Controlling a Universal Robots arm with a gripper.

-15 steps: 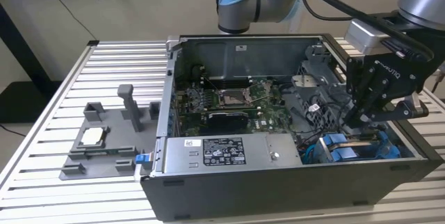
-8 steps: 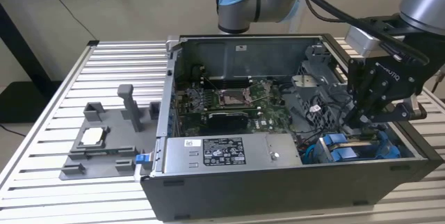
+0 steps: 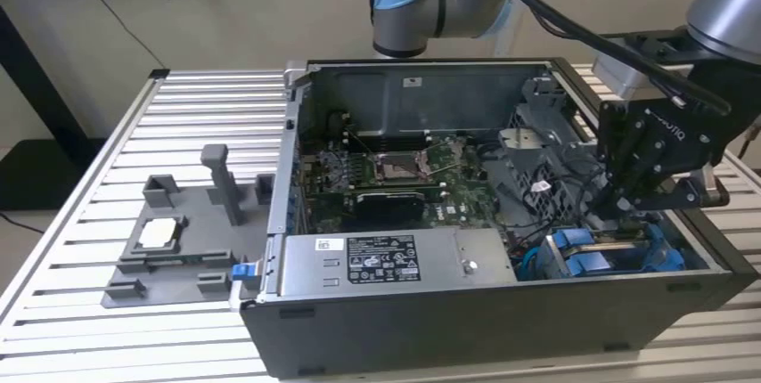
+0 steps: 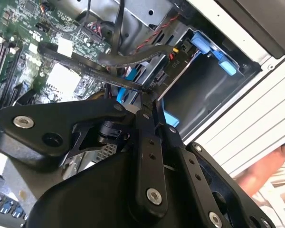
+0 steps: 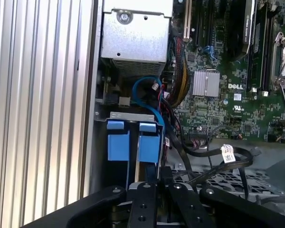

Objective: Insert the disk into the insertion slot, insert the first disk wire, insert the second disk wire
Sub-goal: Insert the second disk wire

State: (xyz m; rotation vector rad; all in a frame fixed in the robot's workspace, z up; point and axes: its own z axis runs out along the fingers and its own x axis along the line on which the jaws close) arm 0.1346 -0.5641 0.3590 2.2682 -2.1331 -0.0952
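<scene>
Open computer case (image 3: 500,330) on slatted bench (image 3: 95,223). Gripper (image 3: 625,209) lowered inside the case at the exterior view's right, above the drive cage (image 3: 601,254) with blue tabs. Jaws pressed together, pinching a flat black cable (image 4: 104,76) beside the slot (image 4: 199,90). Disk (image 5: 142,168) stands edge-up in its blue carrier inside the cage, seen in the first wrist view.
</scene>
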